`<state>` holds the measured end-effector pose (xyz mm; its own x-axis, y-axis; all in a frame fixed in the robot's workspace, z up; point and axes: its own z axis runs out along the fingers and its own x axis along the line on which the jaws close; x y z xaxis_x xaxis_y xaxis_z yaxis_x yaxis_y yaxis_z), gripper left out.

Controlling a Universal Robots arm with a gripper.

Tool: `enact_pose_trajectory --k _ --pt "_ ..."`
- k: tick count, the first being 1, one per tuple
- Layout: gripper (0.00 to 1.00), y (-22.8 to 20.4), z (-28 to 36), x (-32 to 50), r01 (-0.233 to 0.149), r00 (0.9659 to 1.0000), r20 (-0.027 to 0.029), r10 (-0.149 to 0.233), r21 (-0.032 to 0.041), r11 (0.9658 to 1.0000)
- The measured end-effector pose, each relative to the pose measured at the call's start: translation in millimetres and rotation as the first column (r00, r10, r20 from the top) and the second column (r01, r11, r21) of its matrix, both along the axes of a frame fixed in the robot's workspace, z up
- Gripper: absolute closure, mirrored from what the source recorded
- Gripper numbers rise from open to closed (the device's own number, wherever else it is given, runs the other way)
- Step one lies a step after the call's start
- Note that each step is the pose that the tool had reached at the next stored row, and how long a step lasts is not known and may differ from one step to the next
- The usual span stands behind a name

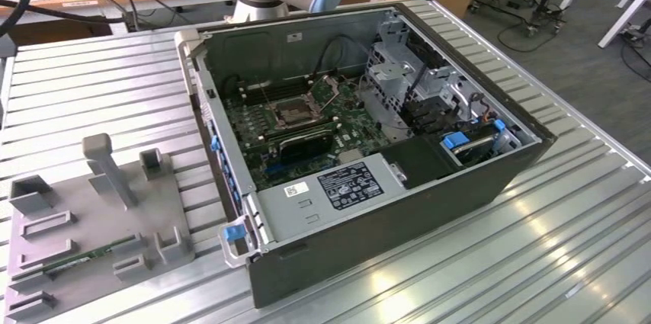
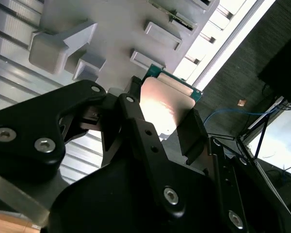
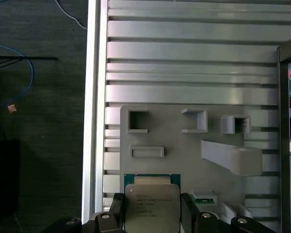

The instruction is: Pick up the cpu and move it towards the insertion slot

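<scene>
The pincer (image 3: 152, 213) pinches the cpu (image 3: 152, 196), with one black finger (image 2: 136, 121) against each of two opposite edges. The chip's pale metal face is turned toward the first wrist view. It sits over the edge of the grey tray (image 3: 184, 162); it does not touch the tray. Beyond the chip, the tray carries square and oblong recesses and a long raised block. In the exterior view a green memory stick (image 1: 81, 258) lies in the tray. The tray rests on the ribbed metal worktop (image 3: 184, 48). An open computer case (image 1: 428, 202) lies on the exterior view's right of the tray. The insertion slot (image 1: 295, 113) is inside that case, well apart from the tray.
</scene>
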<state>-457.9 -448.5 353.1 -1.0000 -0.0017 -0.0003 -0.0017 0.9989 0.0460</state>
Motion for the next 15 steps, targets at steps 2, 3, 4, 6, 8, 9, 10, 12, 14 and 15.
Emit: enact_pose_trajectory --k 2,3,4,6,8,9,10,12,14,15 --pt "0.45 0.0 4.3 0.0 0.000 1.0000 0.0000 0.000 0.0007 1.0000" --pt "0.45 0.0 6.4 0.0 0.000 1.0000 0.0000 0.000 0.0010 1.0000" --pt "0.45 0.0 8.6 0.0 0.000 1.0000 0.0000 0.000 0.0014 1.0000" --pt "0.45 0.0 13.4 0.0 0.000 1.0000 0.0001 0.000 0.0021 1.0000" --pt "0.45 0.0 17.8 0.0 0.000 1.0000 0.0000 0.000 0.0028 1.0000" --pt "0.45 0.0 19.6 0.0 0.000 1.0000 0.0000 0.000 0.0030 1.0000" --pt "0.45 0.0 21.2 0.0 0.000 1.0000 0.0000 0.000 0.0031 1.0000" --pt "0.45 0.0 23.5 0.0 0.000 1.0000 0.0001 0.000 0.0033 1.0000" --pt "0.45 0.0 23.7 0.0 0.000 1.0000 0.0002 0.000 0.0036 1.0000" --pt "0.45 0.0 23.7 0.0 0.000 1.0000 0.0002 0.000 0.0036 1.0000"
